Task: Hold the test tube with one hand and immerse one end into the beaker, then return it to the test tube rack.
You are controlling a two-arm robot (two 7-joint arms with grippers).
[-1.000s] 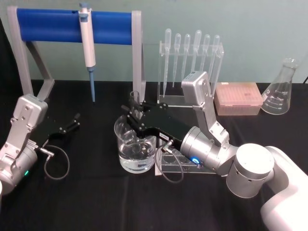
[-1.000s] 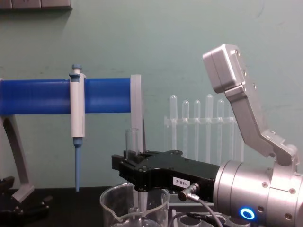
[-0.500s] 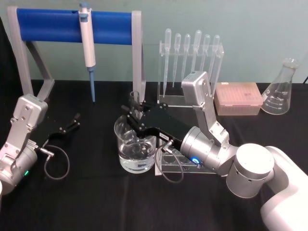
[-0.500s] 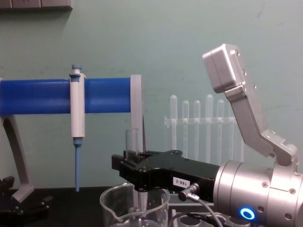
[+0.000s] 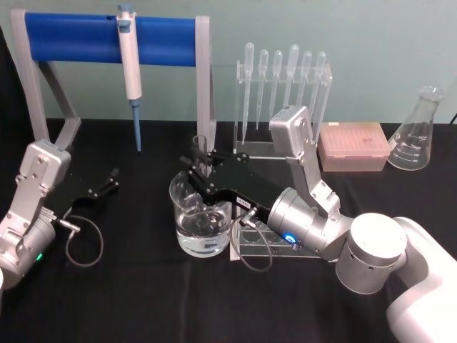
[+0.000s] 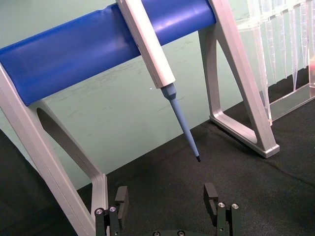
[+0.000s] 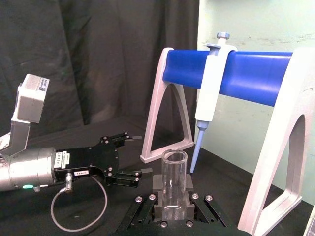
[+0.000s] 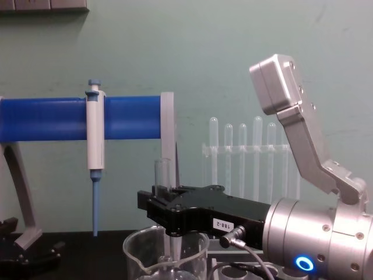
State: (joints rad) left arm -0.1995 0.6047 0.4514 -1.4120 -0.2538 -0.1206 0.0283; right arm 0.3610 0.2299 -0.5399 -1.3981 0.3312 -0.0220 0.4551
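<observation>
**Student:** Which marking is legible?

**Tutor:** White label, lower centre of the chest view, on the black body of the right gripper: "188-2".

**Student:** Any others?

**Tutor:** Second label, lower left of the right wrist view, on the left gripper: digits too small to read. Graduation marks on the conical flask, right edge of the head view: likewise illegible.

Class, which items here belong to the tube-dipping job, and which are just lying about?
In use: test tube, held in the beaker by the right gripper; test tube rack.
Lying about: white-and-blue pipette, plastic pipettes, pink tip box, conical flask, left gripper, parked left.
</observation>
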